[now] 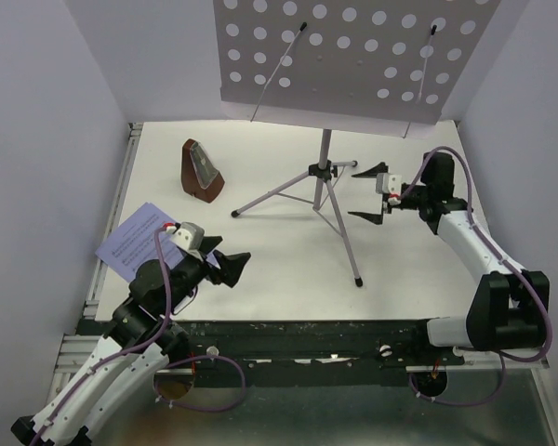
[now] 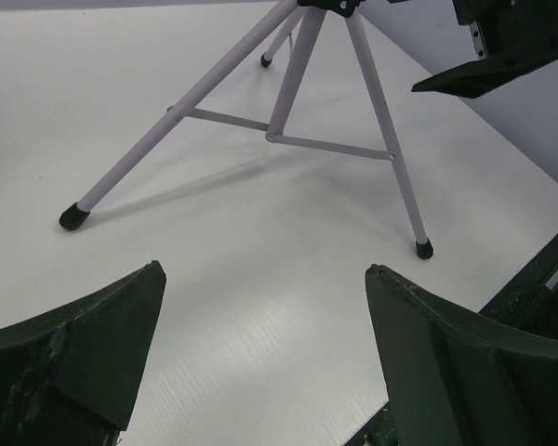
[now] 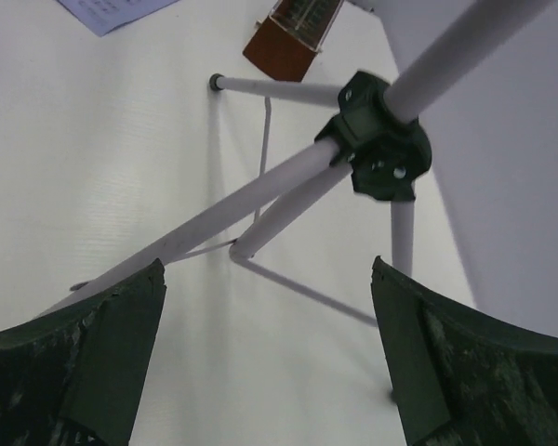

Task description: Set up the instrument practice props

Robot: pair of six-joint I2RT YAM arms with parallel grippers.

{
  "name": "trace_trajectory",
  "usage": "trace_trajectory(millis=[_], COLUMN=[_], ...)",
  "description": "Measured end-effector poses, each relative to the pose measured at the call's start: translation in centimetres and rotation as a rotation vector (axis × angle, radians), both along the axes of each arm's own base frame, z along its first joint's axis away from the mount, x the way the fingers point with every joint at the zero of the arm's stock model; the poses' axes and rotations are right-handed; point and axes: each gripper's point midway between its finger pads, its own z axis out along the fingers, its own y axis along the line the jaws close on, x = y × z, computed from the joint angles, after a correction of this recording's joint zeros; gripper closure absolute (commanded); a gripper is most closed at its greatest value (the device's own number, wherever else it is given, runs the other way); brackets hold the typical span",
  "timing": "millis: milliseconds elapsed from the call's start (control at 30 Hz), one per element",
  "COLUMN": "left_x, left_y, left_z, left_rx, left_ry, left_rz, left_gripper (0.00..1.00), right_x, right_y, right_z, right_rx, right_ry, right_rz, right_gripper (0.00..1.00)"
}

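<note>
The pale lilac perforated music stand [image 1: 353, 56] stands upright on its thin tripod [image 1: 324, 181] at the middle back of the table. The brown pyramid metronome [image 1: 203, 172] stands left of the tripod. A lavender sheet-music page [image 1: 135, 237] lies flat at the left edge. My left gripper [image 1: 232, 249] is open and empty, just right of the page and facing the tripod legs [image 2: 288, 93]. My right gripper [image 1: 361, 193] is open and empty, just right of the tripod's black hub [image 3: 381, 149]. The metronome [image 3: 293, 37] and the page [image 3: 112, 11] show far off in the right wrist view.
White walls [image 1: 46, 139] close in the table on the left, back and right. A metal rail [image 1: 112, 214] runs along the left edge. The black front edge [image 1: 335, 334] lies by the arm bases. One right finger [image 2: 484, 74] shows in the left wrist view.
</note>
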Motion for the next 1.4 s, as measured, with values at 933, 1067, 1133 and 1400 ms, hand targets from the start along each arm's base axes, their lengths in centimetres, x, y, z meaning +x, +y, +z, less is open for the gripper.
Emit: trace_trajectory(millis=[933,1067,1133,1400], left_x=[0.8,0.8,0.8,0.7], left_y=[-0.6,-0.5,-0.5,-0.5], left_z=[-0.4,-0.2,-0.2,-0.2], left_rx=[0.017,0.013,0.013,0.012], left_ry=[0.018,0.013,0.012,0.012], left_rz=[0.001,0.001,0.001,0.0], left_gripper=[0.01,0.01,0.01,0.01], right_x=[5.9,6.3,6.2,6.2], right_y=[5.0,4.9,4.8,4.8], right_z=[3.0,2.8,2.6,2.7], right_rx=[-0.093,-0.103,-0.105,-0.113], right_ry=[-0.428,-0.418,-0.409,-0.385], right_rz=[0.065,0.053,0.054,0.058], right_gripper=[0.54,0.6,0.62,0.78])
